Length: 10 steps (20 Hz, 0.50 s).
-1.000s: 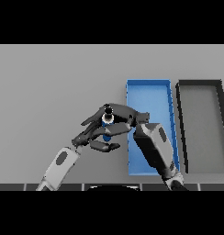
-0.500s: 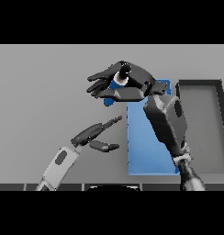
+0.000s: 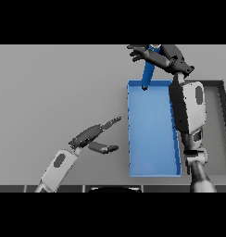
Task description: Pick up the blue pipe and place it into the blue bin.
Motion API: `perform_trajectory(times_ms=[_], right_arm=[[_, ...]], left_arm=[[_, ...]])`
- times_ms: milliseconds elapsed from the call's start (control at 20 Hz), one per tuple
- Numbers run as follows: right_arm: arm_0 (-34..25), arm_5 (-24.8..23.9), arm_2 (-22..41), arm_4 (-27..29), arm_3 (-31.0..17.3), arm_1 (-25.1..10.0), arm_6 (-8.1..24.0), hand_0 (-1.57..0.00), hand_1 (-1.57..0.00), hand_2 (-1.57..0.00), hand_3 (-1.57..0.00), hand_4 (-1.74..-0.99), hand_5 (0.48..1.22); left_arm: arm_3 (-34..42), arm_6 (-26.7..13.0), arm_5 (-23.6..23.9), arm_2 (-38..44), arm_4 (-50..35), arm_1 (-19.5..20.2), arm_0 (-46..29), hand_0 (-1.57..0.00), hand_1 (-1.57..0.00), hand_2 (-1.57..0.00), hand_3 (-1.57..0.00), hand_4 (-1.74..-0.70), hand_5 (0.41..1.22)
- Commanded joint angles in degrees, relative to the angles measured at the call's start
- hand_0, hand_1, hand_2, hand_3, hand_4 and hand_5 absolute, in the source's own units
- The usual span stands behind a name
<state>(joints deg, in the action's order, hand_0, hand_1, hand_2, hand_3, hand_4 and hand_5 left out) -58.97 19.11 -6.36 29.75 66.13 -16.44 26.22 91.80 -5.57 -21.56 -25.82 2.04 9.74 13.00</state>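
A flat grey counter [image 3: 50, 92] carries two long rectangular bins side by side along its right side. The shallow blue rectangular bin [image 3: 152, 134] lies with its long axis running from the near edge toward the far edge. Just to its right sits a dark grey rectangular bin [image 3: 222, 120], largely hidden behind the right forearm. That forearm crosses over the blue bin's right wall and covers part of the interior on that side.

The blue pipe [image 3: 147, 74] is a slim, straight blue tube. It is off the counter, held above the far end of the blue bin, near that bin's far left corner. Its long axis stands steeply, leaning slightly; the lower end points down at the bin's far wall, while the upper end runs past the fingers and out of view.

The right hand [image 3: 157, 54], dark, is up near the counter's far edge, fingers curled around the pipe's upper part.

The left hand [image 3: 92, 134] hovers over the counter left of the blue bin, near the near edge, fingers extended, thumb apart, holding nothing.
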Motion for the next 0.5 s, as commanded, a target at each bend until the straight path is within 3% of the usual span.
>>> perform_trajectory(times_ms=[0, 150, 400, 450], right_arm=[[1.08, -0.50, -0.55, -0.30, -0.64, -0.10, 0.27, -1.57, -1.57, -1.57, -1.57, -1.499, 1.221], [7.29, -0.76, -0.84, -1.87, -0.73, -0.06, 1.34, -1.57, -1.57, -1.57, -1.57, -1.499, 1.221], [17.31, -7.09, 0.08, -6.07, 2.84, 1.32, 8.52, -1.57, -1.57, -1.57, -1.57, -1.499, 1.221], [18.33, -8.54, 1.59, -6.55, 2.22, 0.22, 8.72, -1.57, -1.57, -1.57, -1.57, -1.499, 1.221]], left_arm=[[0.65, -0.16, 0.14, 0.17, 0.07, 0.32, 0.34, 0.00, 0.00, 0.00, 0.00, -0.83, 0.461], [0.79, 0.24, 0.10, 0.28, 0.01, 0.53, 0.22, 0.00, 0.00, 0.00, 0.00, -0.83, 0.463], [0.54, 0.34, -0.07, -0.35, 0.59, 0.58, -0.64, 0.00, 0.00, 0.00, 0.00, -0.83, 0.470], [0.42, 0.43, -0.18, -0.12, 0.39, 0.76, -0.60, 0.00, 0.00, 0.00, 0.00, -0.83, 0.470]])
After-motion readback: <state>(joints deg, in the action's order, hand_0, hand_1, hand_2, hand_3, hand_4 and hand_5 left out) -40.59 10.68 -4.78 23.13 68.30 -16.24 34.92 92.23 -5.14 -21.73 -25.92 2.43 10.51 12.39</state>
